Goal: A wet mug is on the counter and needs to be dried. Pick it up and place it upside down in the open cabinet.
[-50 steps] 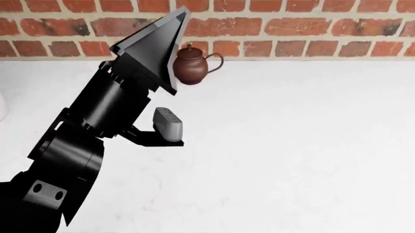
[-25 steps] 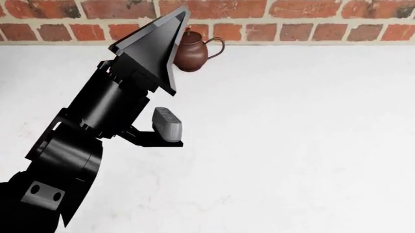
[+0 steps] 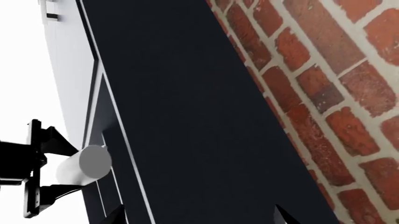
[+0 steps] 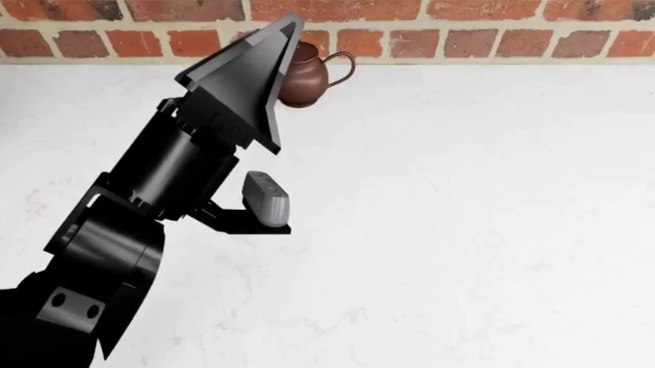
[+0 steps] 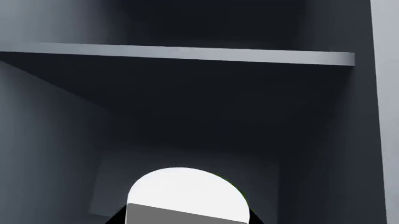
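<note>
The white mug (image 5: 184, 189) fills the near part of the right wrist view, with its shaded side looking grey. My right gripper (image 5: 187, 219) is shut on it and holds it at the mouth of the dark open cabinet (image 5: 187, 102), below a shelf (image 5: 187, 52). In the left wrist view the mug (image 3: 93, 161) shows as a white cylinder between the right gripper's black jaws (image 3: 65, 171), at the cabinet's edge (image 3: 112, 154). My left gripper (image 3: 199, 217) is open and empty, raised over the counter (image 4: 461, 192). It also shows in the head view (image 4: 261, 153).
A glossy brown teapot (image 4: 307, 73) stands at the back of the counter against the red brick wall (image 4: 461, 31), partly behind my left arm (image 4: 153, 192). The brick wall (image 3: 324, 93) also runs beside the cabinet's dark outer side (image 3: 187, 116).
The head view has tilted down a little: the brick wall and teapot sit higher in the picture than a second ago. My left arm holds the same pose.
</note>
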